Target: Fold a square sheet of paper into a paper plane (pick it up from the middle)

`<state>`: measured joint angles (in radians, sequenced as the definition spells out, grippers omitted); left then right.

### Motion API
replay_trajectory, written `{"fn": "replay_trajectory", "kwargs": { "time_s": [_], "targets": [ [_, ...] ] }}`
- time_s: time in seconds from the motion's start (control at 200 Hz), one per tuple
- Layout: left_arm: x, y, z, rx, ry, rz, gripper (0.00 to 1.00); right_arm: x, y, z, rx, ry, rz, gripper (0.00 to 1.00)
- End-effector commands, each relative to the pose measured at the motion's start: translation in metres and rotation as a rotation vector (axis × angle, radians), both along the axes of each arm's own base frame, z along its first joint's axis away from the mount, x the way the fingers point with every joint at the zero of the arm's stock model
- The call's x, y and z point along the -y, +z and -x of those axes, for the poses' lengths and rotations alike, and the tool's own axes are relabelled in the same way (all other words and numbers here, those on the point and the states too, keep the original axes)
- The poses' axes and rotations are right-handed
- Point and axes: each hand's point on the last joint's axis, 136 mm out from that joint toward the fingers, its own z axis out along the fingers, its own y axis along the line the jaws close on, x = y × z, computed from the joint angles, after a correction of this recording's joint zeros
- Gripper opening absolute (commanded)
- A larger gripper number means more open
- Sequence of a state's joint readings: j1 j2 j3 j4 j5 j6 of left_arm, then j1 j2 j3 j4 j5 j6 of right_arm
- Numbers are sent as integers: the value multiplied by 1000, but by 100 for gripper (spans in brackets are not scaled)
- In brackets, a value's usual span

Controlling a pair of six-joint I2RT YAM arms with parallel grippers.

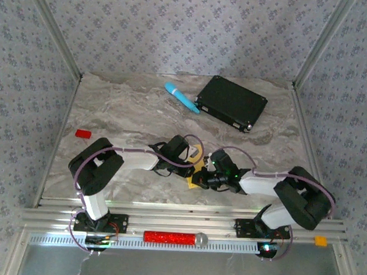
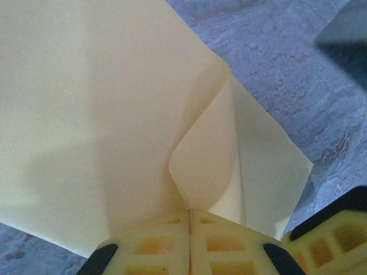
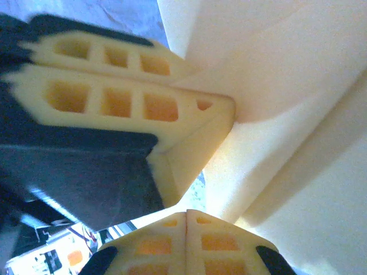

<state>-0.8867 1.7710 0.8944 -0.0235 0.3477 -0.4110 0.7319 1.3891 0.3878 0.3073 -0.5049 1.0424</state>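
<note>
Clamping the square sheet of paper (image 2: 103,114) is the left pincer (image 2: 190,214)

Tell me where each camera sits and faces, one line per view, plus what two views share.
Top external: above and behind the arms, looking down on the table; both arms show, bases nearest.
Left wrist: on the left arm, looking along the left gripper at the sheet of paper it pinches.
Right wrist: on the right arm, looking past the right gripper at the same paper.
Shared: both wrist views show the paper and the other arm's gripper.
</note>
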Motion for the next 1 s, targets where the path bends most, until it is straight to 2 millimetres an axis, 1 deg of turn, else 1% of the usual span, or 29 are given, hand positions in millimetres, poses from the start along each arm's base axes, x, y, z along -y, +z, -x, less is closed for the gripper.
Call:
{"fn": "replay_trajectory", "kwargs": {
  "time_s": [0.0,0.105,0.225,0.36,0.465,0.73,0.994],
  "targets": [
    [6,5,-2,10,-16,11,8,22,-7,1,-19,-45,52,6],
    [6,5,-2,11,-20,11,8,35,-11,-3,-30,-76,87,6],
    [7,6,-2,12,-24,10,8,39,-17,-7,-56,-87,100,5],
    [6,8,-5,24,-25,5,8,50,-30,-2,-97,-104,169,5],
    [5,8,-8,37,-27,-10,8,58,-36,2,-115,-114,197,4],
    [0,4,-11,38,-20,-34,8,60,-35,1,-114,-116,195,4],
    [-4,-1,-10,36,-21,-55,8,61,-37,3,-122,-115,201,4]
  ]
}}
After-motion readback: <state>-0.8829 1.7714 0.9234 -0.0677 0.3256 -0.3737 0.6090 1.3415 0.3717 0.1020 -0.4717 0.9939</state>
